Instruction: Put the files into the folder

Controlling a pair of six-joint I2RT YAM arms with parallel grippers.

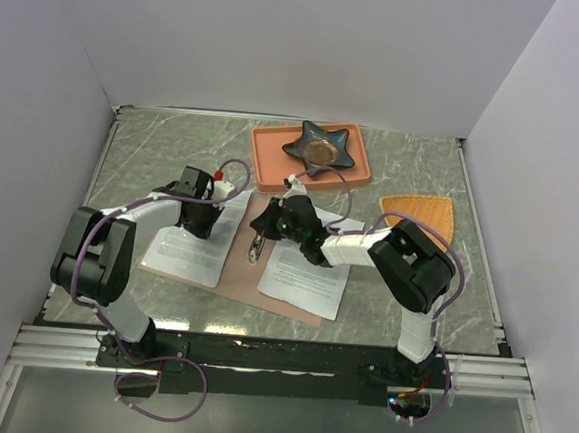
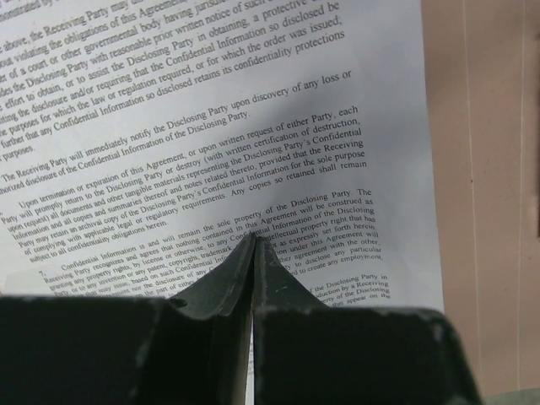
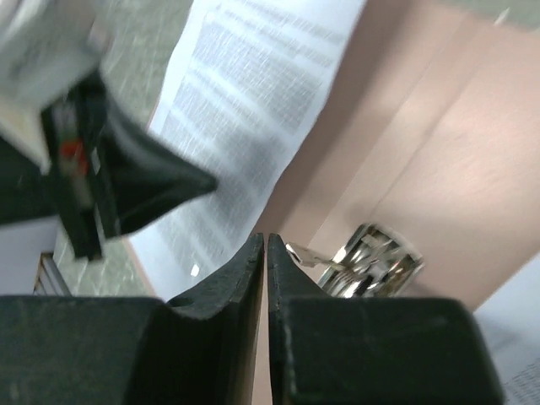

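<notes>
Plainly shut, the left gripper (image 2: 255, 245) holds its tips together with nothing visibly pinched, right over the left-hand sheet of the files (image 2: 211, 126). Whether it touches the paper I cannot tell. The print lines run crosswise ahead of it, upright to its camera. Past the sheet's right edge lies bare folder (image 2: 481, 169). The right gripper (image 3: 264, 243) is closed to a hairline slit, empty, above the folder's spine, with the silver clip (image 3: 363, 261) just on its near side. Seen from above, the folder spreads open sideways; each sheet's long axis runs near-to-far, leaning right, and the second sheet (image 1: 308, 273) lies beneath the right gripper.
</notes>
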